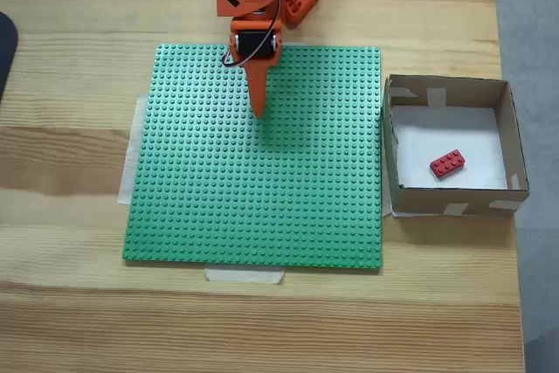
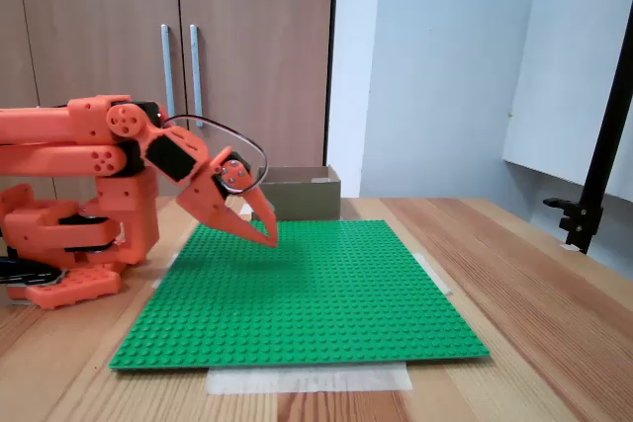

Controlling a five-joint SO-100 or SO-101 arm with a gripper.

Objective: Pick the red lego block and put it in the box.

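Observation:
The red lego block (image 1: 447,164) lies flat on the white floor of the box (image 1: 515,141), toward its near wall, in a fixed view from above. The box stands just right of the green baseplate (image 1: 262,189). In the side fixed view the box (image 2: 302,192) sits behind the baseplate (image 2: 307,294). My orange gripper (image 1: 258,109) hangs over the baseplate's far part, well left of the box. From the side, the gripper (image 2: 269,237) points down at the plate, shut, holding nothing.
The orange arm base (image 2: 69,244) sits at the table's far edge. Tape strips (image 1: 244,275) hold the baseplate to the wooden table. A black stand (image 2: 593,165) rises at the right in the side view. Cabinet doors stand behind.

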